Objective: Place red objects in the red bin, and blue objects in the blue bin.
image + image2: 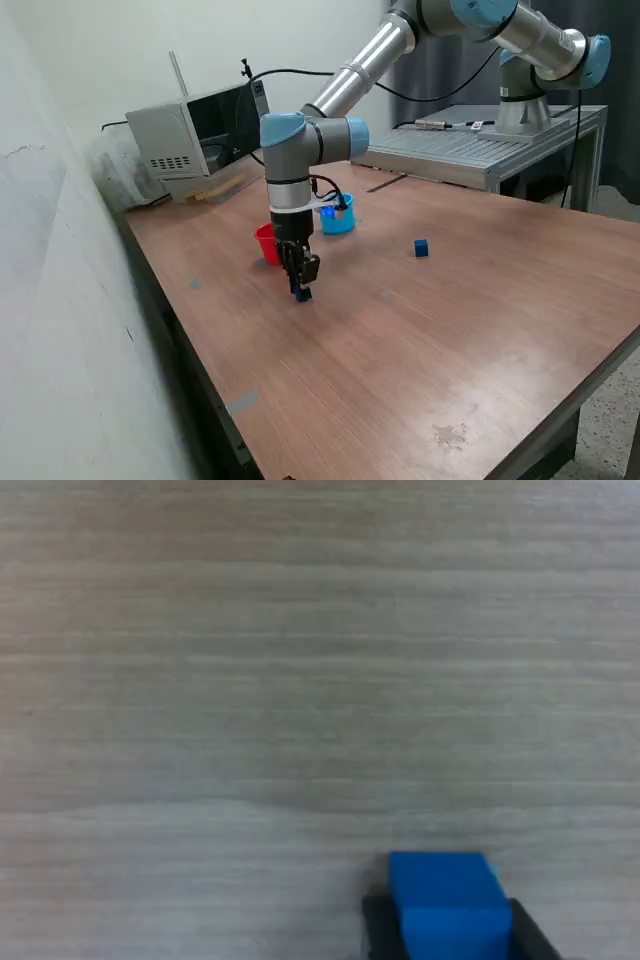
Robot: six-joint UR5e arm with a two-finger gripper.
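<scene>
My pincer (pixel 302 290) points straight down at the table (pixel 450 340), left of centre in the exterior view. Tips at or just above the wood — I cannot tell whether they touch it. Between the fingers sits a blue cube (pixel 303 293), and in the wrist view the same cube (pixel 447 905) fills the space between two dark finger pads (pixel 378 935), one pressed to each side. The jaws are closed narrow on the cube, no gap showing either side. Wood grain is all else the wrist camera sees.

Just behind my wrist, above the pincer in the exterior frame, stands the red cup (pixel 265 243), partly hidden by my forearm. To its right, just beside it, the light blue cup (pixel 339 218), upright; a cable loop hangs in front of its rim. What lies inside either cup I cannot tell.

Further right, near frame centre and well apart from the cups, a second blue cube (pixel 421 248) lies alone on the wood.

Upper left of the frame — a grey box-shaped unit (pixel 190 135) at the table's back edge. Upper right, my base stands on a grey metal bench (pixel 480 150).
</scene>
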